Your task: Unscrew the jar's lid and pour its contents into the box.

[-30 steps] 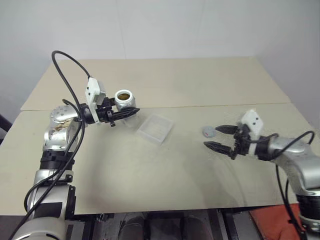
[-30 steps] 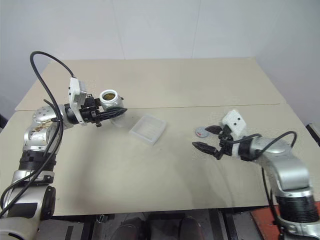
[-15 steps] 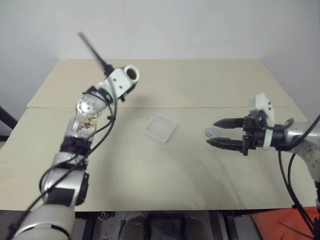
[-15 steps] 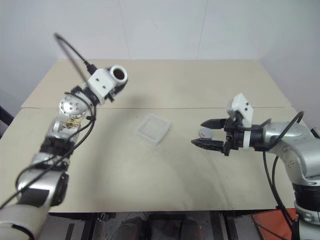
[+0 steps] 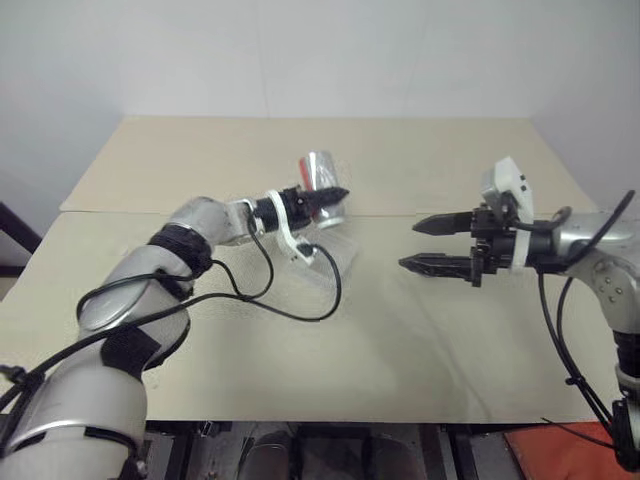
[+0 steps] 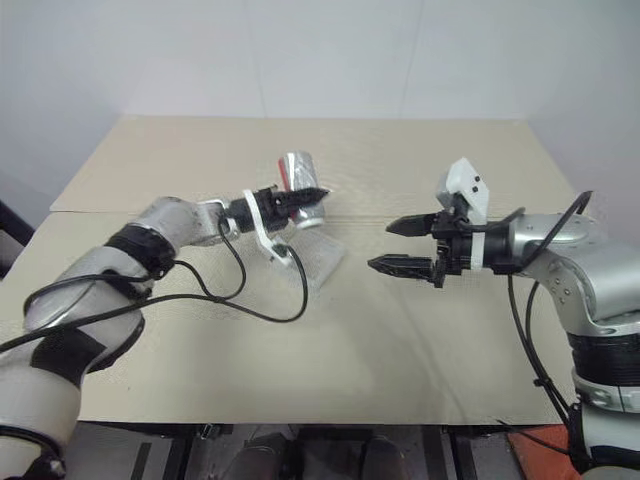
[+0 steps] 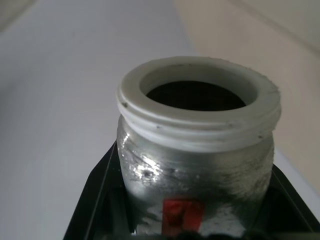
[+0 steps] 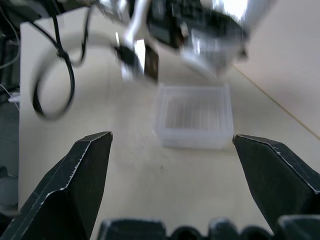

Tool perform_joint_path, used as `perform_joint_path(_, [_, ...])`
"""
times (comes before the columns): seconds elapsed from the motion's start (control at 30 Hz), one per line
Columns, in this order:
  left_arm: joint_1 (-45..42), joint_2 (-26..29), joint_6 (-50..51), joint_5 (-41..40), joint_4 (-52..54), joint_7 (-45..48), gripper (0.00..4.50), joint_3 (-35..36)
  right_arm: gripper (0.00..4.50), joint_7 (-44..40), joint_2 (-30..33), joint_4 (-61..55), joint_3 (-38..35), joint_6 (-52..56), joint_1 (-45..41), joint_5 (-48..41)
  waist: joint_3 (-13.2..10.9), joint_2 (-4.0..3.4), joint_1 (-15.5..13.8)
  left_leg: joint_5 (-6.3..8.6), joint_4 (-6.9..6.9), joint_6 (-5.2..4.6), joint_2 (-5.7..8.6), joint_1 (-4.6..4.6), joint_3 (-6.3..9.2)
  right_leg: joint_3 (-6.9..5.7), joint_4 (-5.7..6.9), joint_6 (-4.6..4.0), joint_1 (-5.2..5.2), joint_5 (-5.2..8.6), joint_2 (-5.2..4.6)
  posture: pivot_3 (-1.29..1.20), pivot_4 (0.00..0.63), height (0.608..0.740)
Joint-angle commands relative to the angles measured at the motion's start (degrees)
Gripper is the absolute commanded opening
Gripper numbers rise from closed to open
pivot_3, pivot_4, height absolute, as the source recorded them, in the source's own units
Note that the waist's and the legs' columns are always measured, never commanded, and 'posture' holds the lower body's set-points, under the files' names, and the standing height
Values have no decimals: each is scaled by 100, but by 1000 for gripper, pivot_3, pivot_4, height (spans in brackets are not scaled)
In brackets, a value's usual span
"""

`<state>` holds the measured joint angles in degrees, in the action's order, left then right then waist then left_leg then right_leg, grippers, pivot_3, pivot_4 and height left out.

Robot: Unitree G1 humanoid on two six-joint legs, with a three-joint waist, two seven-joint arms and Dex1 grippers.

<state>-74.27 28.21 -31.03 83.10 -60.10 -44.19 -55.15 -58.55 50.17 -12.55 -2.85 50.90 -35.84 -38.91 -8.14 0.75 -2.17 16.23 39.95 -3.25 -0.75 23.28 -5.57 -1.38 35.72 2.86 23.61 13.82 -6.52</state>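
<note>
**Open jar held over the box**

The right end effector (image 5: 425, 243) hangs above the counter (image 5: 420, 340), its fingers spread wide with nothing between them. Farther off, the left end effector (image 5: 330, 196) pinches the jar (image 5: 322, 178), lid off, held tipped just above the clear box (image 8: 195, 116) lying mid-counter.

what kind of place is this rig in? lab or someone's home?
Most likely a lab or test room, not a home: a bare beige table against a plain white wall, with nothing set out but the jar in the left pincer, its lid and the clear box.
</note>
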Motion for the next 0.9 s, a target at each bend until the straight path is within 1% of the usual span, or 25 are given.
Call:
perform_joint_path(0.03, [-279,-40,541,214,-140,-516,2004,-179,4484,146,-6,-157,-362,232,-79,-295,0,0,-4,-2,1,3,1,9,0,0,5,0,12,0,-1,0,150,740])
perform_joint_path(0.13, [-345,-81,525,203,-224,-634,2004,-295,4484,227,-21,-192,-402,251,-67,-330,0,0,-3,-7,1,11,2,33,-2,-11,22,0,47,0,-3,0,150,740])
perform_joint_path(0.37, [-372,-57,379,-107,-342,-584,2004,-172,4484,305,-74,-163,-331,163,-66,-342,0,0,9,-10,2,15,-1,37,-27,-39,21,0,47,0,-11,0,150,740])
perform_joint_path(0.5, [-332,33,38,-591,-405,-385,2004,102,4484,315,-161,-76,-278,108,-151,-308,0,0,13,-11,2,16,-1,36,-30,-45,22,0,48,0,-12,0,150,740])
perform_joint_path(0.63, [-41,160,-932,-2135,-493,691,2004,1118,4484,252,-195,8,-216,-18,-185,-208,0,0,33,-11,10,17,-5,37,-34,-58,23,-1,48,0,-18,0,150,740])
perform_joint_path(0.67, [52,195,-1206,-2558,-511,1087,2004,1379,4484,230,-193,26,-215,-34,-192,-197,0,0,52,-11,12,17,-6,36,-36,-66,25,-1,47,0,-21,0,150,740])
perform_joint_path(0.73, [363,163,-1470,-3674,-515,2146,2004,2107,4484,196,-190,69,-209,-65,-208,-165,1,-1,88,-11,14,17,-6,33,-37,-86,31,-1,47,0,-33,0,150,740])
perform_joint_path(0.77, [502,156,-1478,-4095,-462,2585,2004,2392,4484,178,-188,93,-208,-75,-216,-148,1,-1,101,-11,16,17,-5,29,-41,-97,36,-1,46,0,-41,0,150,740])
perform_joint_path(0.8, [705,113,-1405,-4730,-382,3281,2004,2776,4484,156,-181,114,-206,-93,-216,-132,0,-1,118,-11,18,17,-4,28,-44,-103,37,-1,46,0,-45,0,150,740])
perform_joint_path(0.83, [845,89,-1334,-5149,-293,3771,2004,3025,4484,139,-176,128,-205,-107,-216,-123,1,-1,134,-11,21,17,-4,28,-47,-107,37,-1,45,0,-48,0,150,740])
perform_joint_path(0.9, [1240,-65,-701,-6320,130,4934,2004,3724,4484,104,-158,151,-196,-163,-194,-75,1,-1,164,-12,26,17,-4,26,-55,-112,40,-1,44,0,-52,0,150,740])
